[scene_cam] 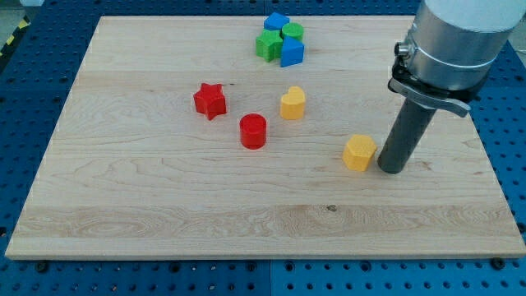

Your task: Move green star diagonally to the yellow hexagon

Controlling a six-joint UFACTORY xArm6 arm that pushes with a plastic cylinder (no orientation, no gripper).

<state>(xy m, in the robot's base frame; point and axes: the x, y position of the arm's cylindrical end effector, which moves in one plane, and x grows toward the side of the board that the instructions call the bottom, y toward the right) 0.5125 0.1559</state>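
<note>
The green star (267,45) lies near the view's top centre, in a tight cluster with a green cylinder (292,33) and two blue blocks (277,21) (292,52). The yellow hexagon (359,153) lies at the view's centre right. My tip (391,168) rests on the board just to the right of the yellow hexagon, close to it, and far below and right of the green star.
A red star (210,100), a red cylinder (253,131) and a yellow heart-like block (292,104) lie in the middle of the wooden board (123,205). The arm's grey body (452,41) rises at the view's top right.
</note>
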